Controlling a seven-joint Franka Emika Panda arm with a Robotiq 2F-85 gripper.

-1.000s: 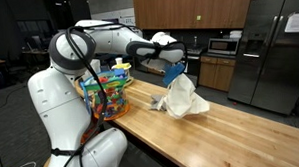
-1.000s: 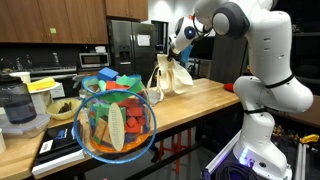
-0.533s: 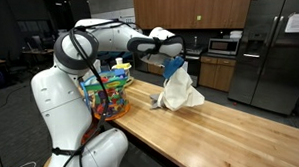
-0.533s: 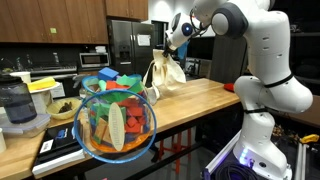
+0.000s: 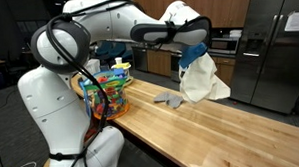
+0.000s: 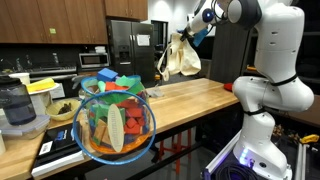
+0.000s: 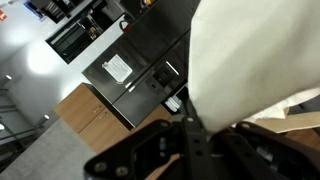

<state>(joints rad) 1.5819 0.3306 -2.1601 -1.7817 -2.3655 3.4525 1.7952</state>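
My gripper (image 5: 191, 47) is shut on a cream cloth (image 5: 204, 80) and holds it in the air above the wooden counter (image 5: 191, 127). The cloth hangs down from the jaws with its lower edge clear of the wood. In an exterior view the cloth (image 6: 182, 58) hangs below the gripper (image 6: 192, 28), high over the counter (image 6: 190, 100). In the wrist view the cloth (image 7: 250, 60) fills the right side and runs down into the jaws (image 7: 192, 125). A small grey item (image 5: 170, 98) lies on the counter below the cloth.
A clear container of coloured toy blocks (image 5: 108, 87) stands at the counter's end near the robot base; it also shows large in front (image 6: 115, 118). A steel refrigerator (image 5: 273, 49) and kitchen cabinets stand behind. A blender (image 6: 18, 108) and a bowl sit on a side counter.
The gripper has lifted the cloth off the counter and carried it up and along the counter away from the container. The grey item now lies uncovered on the wood.
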